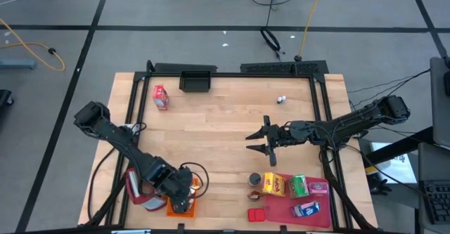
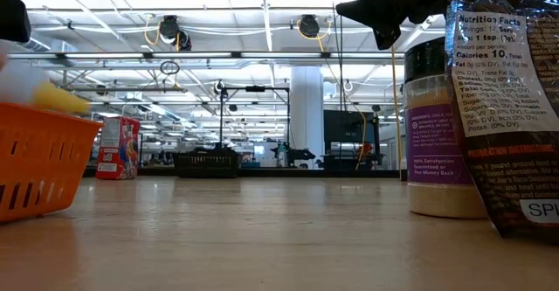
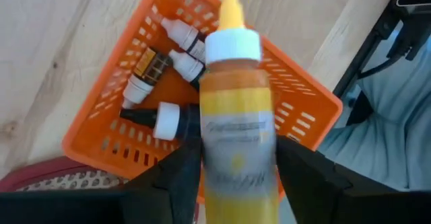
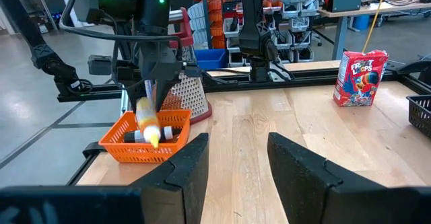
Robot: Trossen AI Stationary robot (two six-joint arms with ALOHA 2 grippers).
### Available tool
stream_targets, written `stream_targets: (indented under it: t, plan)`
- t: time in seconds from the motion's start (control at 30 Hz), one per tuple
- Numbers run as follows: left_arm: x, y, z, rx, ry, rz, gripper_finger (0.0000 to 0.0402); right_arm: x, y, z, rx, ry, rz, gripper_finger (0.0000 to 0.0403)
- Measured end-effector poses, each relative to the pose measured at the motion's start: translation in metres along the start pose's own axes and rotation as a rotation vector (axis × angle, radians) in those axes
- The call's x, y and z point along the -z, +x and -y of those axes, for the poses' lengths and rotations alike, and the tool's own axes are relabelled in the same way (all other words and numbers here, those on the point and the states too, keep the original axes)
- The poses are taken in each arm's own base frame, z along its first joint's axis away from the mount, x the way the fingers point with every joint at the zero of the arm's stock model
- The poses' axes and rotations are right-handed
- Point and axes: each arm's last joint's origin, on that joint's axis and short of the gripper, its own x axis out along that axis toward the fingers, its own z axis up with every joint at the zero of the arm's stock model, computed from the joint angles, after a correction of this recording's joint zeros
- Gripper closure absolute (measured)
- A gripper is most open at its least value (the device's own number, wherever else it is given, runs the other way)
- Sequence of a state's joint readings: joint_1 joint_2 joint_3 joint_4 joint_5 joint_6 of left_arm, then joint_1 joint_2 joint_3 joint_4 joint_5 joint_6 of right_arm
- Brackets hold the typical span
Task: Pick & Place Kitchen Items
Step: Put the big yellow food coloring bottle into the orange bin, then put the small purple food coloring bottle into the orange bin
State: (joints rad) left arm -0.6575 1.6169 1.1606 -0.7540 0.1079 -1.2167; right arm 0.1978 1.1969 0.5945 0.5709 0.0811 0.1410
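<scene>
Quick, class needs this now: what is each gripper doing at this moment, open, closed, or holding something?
Left gripper: over the orange crate, orange bottle between its jaws; grip or release cannot be told.
Right gripper: open, empty, above mid-table.

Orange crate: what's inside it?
The crate holds four small white-capped bottles. A yellow bottle hangs above in the left gripper, hiding part of the floor.

My left gripper (image 3: 232,183) hangs over the orange crate (image 3: 296,116), where small white-capped bottles (image 3: 176,56) crowd the floor beneath my orange bottle (image 3: 232,109). Beside the crate, a red grater (image 4: 188,93) blocks one flank. Away from the crate, the table's (image 1: 211,128) middle lies open.
</scene>
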Motion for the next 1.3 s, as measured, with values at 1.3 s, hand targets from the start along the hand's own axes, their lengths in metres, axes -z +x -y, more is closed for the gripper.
stream_targets:
  t: [1.3]
  plan:
    - [-0.084, -0.021, -0.059, -0.467, 0.000, 0.529, 0.0220, 0.044, -0.092, 0.179, 1.028, 0.435, -0.517, 0.0259]
